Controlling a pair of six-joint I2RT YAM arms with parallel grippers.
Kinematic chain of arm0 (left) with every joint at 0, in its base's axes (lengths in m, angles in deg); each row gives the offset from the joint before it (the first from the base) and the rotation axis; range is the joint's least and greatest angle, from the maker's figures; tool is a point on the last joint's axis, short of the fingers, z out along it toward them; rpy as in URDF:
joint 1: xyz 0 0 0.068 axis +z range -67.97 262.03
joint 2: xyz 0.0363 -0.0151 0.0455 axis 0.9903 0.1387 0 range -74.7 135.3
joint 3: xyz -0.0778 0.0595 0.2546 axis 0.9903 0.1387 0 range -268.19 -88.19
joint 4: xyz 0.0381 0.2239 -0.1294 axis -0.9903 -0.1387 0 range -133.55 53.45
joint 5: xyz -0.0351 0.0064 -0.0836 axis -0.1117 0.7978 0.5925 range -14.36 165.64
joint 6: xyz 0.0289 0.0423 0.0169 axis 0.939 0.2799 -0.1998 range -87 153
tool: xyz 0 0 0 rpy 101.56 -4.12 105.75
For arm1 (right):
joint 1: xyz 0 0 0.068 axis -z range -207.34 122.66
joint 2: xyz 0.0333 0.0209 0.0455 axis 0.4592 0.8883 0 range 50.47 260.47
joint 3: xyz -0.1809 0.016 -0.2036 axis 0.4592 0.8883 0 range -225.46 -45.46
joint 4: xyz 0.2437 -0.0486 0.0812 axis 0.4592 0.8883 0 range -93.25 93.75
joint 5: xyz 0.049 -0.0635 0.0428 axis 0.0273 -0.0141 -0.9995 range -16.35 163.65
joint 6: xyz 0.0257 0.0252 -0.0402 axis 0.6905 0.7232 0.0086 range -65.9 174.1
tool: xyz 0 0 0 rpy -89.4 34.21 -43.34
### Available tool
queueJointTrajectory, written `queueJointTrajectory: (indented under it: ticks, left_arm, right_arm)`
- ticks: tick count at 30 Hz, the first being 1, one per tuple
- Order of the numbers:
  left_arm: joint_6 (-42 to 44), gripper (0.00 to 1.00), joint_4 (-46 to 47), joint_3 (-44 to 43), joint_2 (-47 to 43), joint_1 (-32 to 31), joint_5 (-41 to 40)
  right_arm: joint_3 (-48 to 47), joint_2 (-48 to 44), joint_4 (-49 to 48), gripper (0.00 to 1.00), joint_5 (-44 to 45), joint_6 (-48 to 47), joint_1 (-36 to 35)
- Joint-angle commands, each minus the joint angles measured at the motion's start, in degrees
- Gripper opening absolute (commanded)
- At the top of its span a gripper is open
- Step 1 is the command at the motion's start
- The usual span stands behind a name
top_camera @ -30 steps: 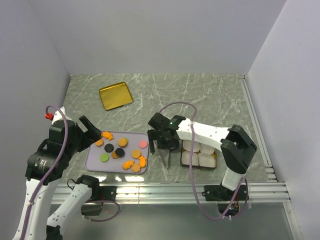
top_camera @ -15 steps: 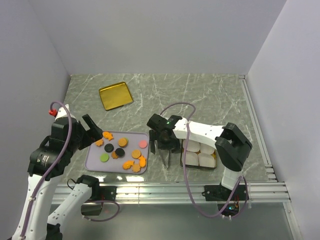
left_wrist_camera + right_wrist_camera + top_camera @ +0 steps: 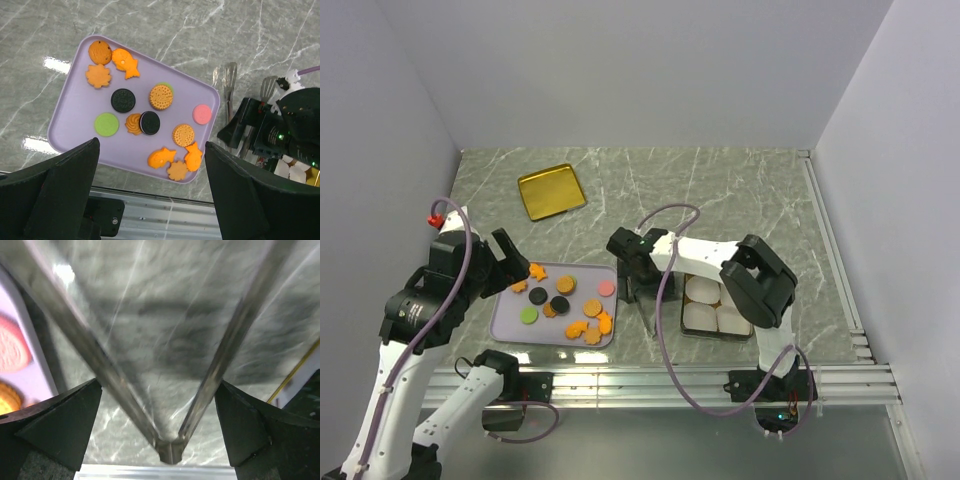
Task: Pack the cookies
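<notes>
The cookies [image 3: 565, 284] lie spread on a lilac tray [image 3: 510, 325]: orange rounds, fish and leaf shapes, two black discs, one green and one pink. The left wrist view shows them too [image 3: 161, 97] on the tray [image 3: 75, 105]. My left gripper [image 3: 505, 265] hovers open and empty above the tray's left end [image 3: 150, 145]. My right gripper [image 3: 635, 280] is just right of the tray, open around metal tongs [image 3: 648, 318]. In the right wrist view the tongs [image 3: 170, 450] form a V between my fingers [image 3: 157, 385], hinge toward the near edge.
A gold tin [image 3: 720, 335] holding white paper cups [image 3: 715, 305] sits right of the right gripper. A gold lid [image 3: 551, 191] lies at the back left. The metal rail [image 3: 670, 375] runs along the near edge. Walls close in on three sides.
My right gripper has moved a little left, toward the tray's right edge. My left arm has shifted slightly right.
</notes>
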State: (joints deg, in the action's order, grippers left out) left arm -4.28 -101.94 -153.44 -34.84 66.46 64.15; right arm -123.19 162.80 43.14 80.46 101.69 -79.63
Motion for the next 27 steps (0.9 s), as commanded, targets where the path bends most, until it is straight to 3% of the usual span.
queueJointTrajectory:
  ticks: [1, 15, 27]
  left_arm:
    - [1.07, 0.92, 0.43, -0.49, 0.13, -0.69, -0.56]
    - [0.54, 0.91, 0.08, -0.05, 0.05, -0.86, -0.2]
    - [-1.57, 0.89, -1.32, -0.14, -1.8, -0.86, 0.41]
  right_arm:
    - [-0.4, -1.15, -2.27, 1.0, 4.0, 2.24, 1.58]
    - [11.02, -4.22, -13.43, 0.93, 1.28, 2.94, 1.05]
    - [9.27, -1.51, -11.06, 0.9, 2.5, 1.89, -0.61]
